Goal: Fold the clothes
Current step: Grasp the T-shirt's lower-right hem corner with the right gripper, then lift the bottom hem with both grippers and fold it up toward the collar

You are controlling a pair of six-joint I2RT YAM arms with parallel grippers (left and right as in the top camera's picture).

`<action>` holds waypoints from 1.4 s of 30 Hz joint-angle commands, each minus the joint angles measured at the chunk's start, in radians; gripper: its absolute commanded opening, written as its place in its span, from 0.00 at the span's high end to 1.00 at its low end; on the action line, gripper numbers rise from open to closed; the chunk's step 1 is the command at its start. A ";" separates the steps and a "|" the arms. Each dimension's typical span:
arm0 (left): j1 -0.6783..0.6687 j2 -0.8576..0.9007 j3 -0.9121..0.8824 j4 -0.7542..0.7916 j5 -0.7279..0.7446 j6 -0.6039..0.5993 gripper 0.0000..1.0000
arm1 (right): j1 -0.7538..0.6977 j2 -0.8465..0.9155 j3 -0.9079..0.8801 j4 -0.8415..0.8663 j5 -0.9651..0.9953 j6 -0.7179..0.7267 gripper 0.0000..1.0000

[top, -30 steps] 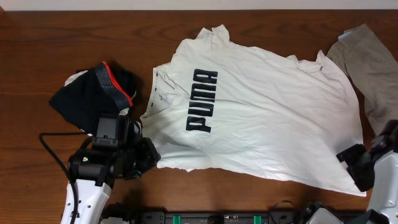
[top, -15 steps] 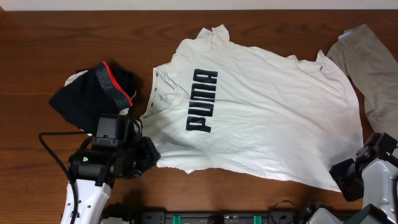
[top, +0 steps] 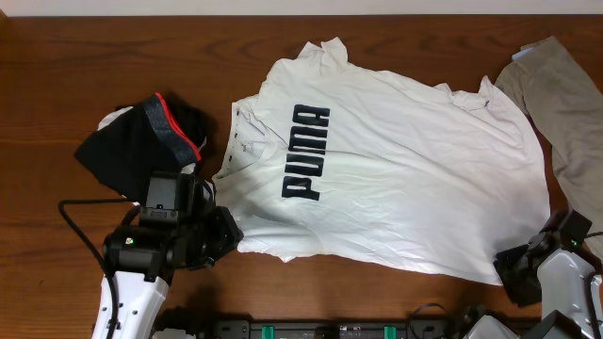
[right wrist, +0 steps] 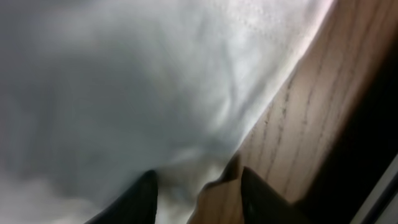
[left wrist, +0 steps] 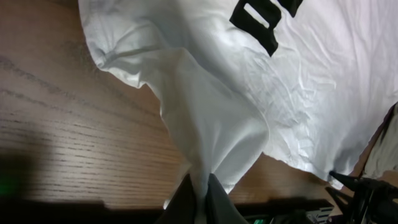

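A large white T-shirt (top: 396, 179) with dark block lettering lies spread on the wooden table (top: 57, 85). My left gripper (top: 229, 241) is shut on the shirt's near left sleeve edge; in the left wrist view the white cloth (left wrist: 211, 124) rises pinched between my fingers (left wrist: 200, 198). My right gripper (top: 513, 273) is open at the shirt's near right hem corner, its fingers (right wrist: 196, 186) straddling the blurred cloth edge (right wrist: 155, 93). A black garment with a red-edged grey waistband (top: 141, 141) lies at the left. A khaki-grey garment (top: 565, 104) lies at the far right.
The near table edge carries a dark rail with cables (top: 339, 330) between the two arm bases. The black garment lies just behind my left arm.
My right arm has moved left and toward the near edge, bringing its gripper onto the shirt's near right hem corner. The left arm and the shirt have stayed still.
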 commanded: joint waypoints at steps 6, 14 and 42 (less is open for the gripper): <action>-0.001 -0.003 0.016 -0.001 -0.006 0.005 0.94 | -0.018 0.012 0.042 -0.005 -0.086 -0.075 0.99; -0.001 -0.003 0.182 -0.066 -0.016 0.048 0.94 | -0.002 0.011 0.363 -0.306 -0.188 -0.273 0.99; -0.001 0.362 0.230 0.335 -0.037 0.249 0.93 | 0.162 0.227 0.449 0.117 -0.349 -0.268 0.99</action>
